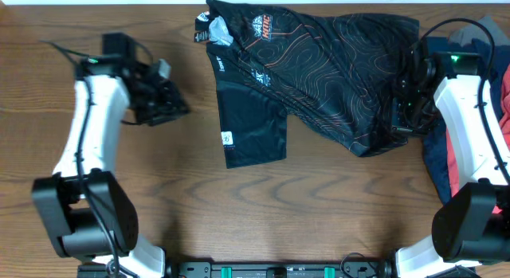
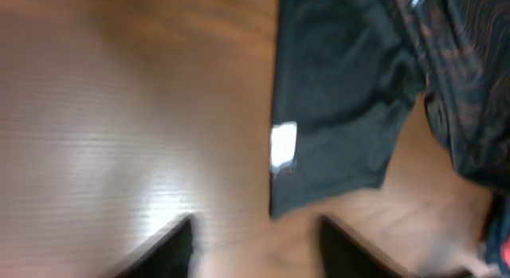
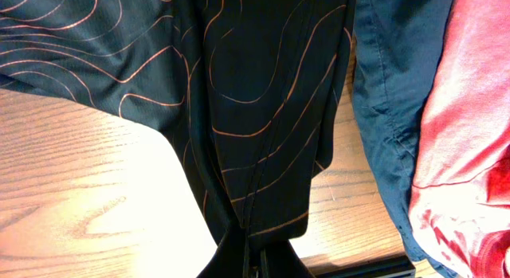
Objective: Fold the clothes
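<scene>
Black jersey [image 1: 319, 63] at 12 o'clock on worktop [image 1: 319, 206] — rumpled, no clean fold yet. R jaws pinch its 3 o'clock edge; L jaws spread, empty — navy garment [image 3: 382, 111] unfolded too.

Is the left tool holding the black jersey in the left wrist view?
No, the left tool is open over bare table, with the black jersey lying ahead of it, untouched.

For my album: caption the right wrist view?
Black jersey gathered in the right jaws; navy garment and coral-red garment alongside.
</scene>
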You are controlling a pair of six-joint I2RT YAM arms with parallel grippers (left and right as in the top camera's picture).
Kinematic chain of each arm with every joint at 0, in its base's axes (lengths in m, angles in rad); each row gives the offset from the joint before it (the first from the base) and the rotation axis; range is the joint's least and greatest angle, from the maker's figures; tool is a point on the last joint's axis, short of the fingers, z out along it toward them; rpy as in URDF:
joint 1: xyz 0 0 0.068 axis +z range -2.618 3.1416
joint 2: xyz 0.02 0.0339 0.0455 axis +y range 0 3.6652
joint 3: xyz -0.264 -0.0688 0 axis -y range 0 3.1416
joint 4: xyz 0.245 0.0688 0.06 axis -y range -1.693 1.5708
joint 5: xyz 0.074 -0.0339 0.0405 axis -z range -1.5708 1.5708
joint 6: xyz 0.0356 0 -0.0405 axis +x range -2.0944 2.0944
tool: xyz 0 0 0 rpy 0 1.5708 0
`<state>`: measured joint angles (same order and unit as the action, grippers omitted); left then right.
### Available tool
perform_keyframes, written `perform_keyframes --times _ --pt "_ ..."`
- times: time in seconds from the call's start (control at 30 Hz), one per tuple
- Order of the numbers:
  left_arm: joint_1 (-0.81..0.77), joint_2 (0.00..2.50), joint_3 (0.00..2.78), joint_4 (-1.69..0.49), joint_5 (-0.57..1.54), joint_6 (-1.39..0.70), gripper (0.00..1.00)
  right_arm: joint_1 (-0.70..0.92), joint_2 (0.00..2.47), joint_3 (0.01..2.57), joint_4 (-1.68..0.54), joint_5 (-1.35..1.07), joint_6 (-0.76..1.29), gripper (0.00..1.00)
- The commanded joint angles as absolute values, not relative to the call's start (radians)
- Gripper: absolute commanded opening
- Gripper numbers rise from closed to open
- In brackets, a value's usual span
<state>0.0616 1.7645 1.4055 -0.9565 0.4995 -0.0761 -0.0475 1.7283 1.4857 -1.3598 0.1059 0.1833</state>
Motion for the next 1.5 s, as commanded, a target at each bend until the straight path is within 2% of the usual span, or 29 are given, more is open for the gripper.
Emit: perform_keyframes --times 0.0,0.17,0.5,0.77,0.8,0.83,0.97,1.1,1.17,1.3,1.47 --pt "-0.005 1.762 1.309 -0.816 0.513 -0.136 0.81 -0.051 1.73 1.483 -1.354 0.108 0.205 0.01" --pt "-0.088 1.796 1.224 -0.566 0.511 -0.191 0.87 -0.051 1.73 1.483 -1.357 0.108 0.205 0.01" --pt "-0.134 1.992 1.219 -0.255 0.5 -0.239 0.87 -0.051 1.73 1.483 -1.358 0.108 0.205 0.01" --pt "-0.166 2.08 1.219 -0.139 0.479 -0.242 0.86 -0.051 1.73 1.483 -1.353 0.108 0.205 0.01" --pt "-0.177 2.088 1.219 -0.137 0.479 -0.243 0.83 -0.051 1.73 1.483 -1.352 0.108 0.205 0.01" --pt "-0.198 2.099 1.219 -0.14 0.478 -0.246 0.77 -0.051 1.73 1.483 -1.352 0.108 0.205 0.01" --pt "-0.247 2.11 1.219 -0.143 0.478 -0.249 0.64 -0.051 1.73 1.483 -1.346 0.108 0.205 0.02" --pt "-0.263 2.11 1.219 -0.148 0.478 -0.249 0.29 -0.051 1.73 1.483 -1.341 0.108 0.205 0.01" --pt "-0.26 2.11 1.219 -0.16 0.478 -0.249 0.08 -0.051 1.73 1.483 -1.339 0.108 0.205 0.01" --pt "-0.23 2.101 1.22 -0.239 0.477 -0.249 0.06 -0.051 1.73 1.483 -1.334 0.108 0.205 0.01" --pt "-0.134 2.038 1.22 -0.478 0.477 -0.247 0.06 -0.052 1.73 1.483 -1.335 0.108 0.205 0.01"
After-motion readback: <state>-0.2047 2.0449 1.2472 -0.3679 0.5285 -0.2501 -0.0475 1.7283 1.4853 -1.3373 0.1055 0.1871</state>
